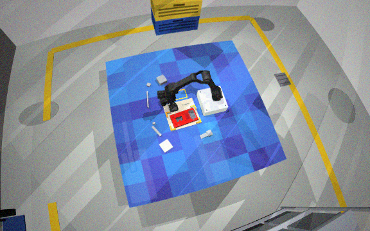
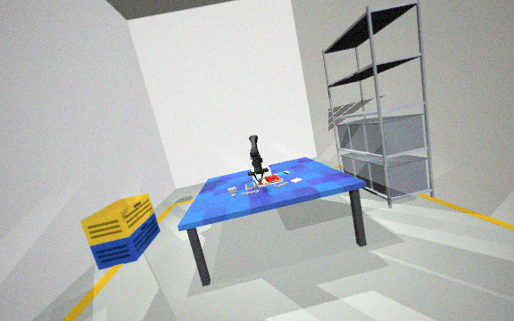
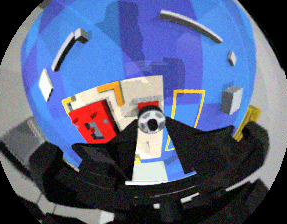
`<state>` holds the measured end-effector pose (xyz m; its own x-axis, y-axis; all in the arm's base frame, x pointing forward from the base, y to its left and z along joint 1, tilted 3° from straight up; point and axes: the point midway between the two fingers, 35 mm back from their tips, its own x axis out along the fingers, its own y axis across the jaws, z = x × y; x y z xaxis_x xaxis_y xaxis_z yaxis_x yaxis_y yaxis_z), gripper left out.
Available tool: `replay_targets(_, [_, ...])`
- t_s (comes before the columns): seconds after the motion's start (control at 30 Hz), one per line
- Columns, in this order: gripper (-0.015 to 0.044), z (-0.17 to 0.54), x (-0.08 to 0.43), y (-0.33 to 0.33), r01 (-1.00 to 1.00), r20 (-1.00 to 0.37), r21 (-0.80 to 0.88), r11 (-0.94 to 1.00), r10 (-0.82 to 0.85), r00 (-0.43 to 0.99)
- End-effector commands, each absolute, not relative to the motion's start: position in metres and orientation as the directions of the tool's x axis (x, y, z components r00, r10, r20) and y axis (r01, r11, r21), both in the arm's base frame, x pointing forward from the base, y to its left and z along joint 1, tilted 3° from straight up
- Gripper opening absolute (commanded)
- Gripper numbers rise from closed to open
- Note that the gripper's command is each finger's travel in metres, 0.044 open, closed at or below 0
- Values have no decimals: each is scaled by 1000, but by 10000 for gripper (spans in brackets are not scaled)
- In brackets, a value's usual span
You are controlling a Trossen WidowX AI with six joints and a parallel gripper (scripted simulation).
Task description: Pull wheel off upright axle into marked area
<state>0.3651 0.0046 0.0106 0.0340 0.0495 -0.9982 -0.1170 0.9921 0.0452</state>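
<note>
The wheel (image 3: pixel 151 121), dark-tyred with a light spoked face and a dark centre, is between my fingertips in the wrist view. My gripper (image 3: pixel 151 120) (image 1: pixel 173 108) (image 2: pixel 260 179) is shut on it from both sides. A small red part shows just behind the wheel, above the cream board (image 3: pixel 130 93). The axle cannot be made out apart from the wheel's dark centre, so how high the wheel sits on it cannot be told. The marked area, a yellow outline (image 3: pixel 190 91) (image 1: pixel 186 94), lies on the table to the right of the wheel in the wrist view and holds nothing.
A red plate (image 1: pixel 184 117) (image 3: pixel 86 118) lies on the board, left of the wheel in the wrist view. A grey block (image 1: pixel 161 79) (image 3: pixel 232 100), a long rod (image 1: pixel 147 99) (image 3: pixel 191 25), a shorter rod (image 1: pixel 157 131) and a white square (image 1: pixel 166 145) lie around. The arm stands on a white box (image 1: pixel 212 106).
</note>
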Motion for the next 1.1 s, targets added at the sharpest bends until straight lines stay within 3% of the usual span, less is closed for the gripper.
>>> replay_targets(0.0, [0,13,365,4,-118,-998,45,992,50,38])
replay_targets(1.07, [0,24,365,4,-119,-998,45,992,51,41])
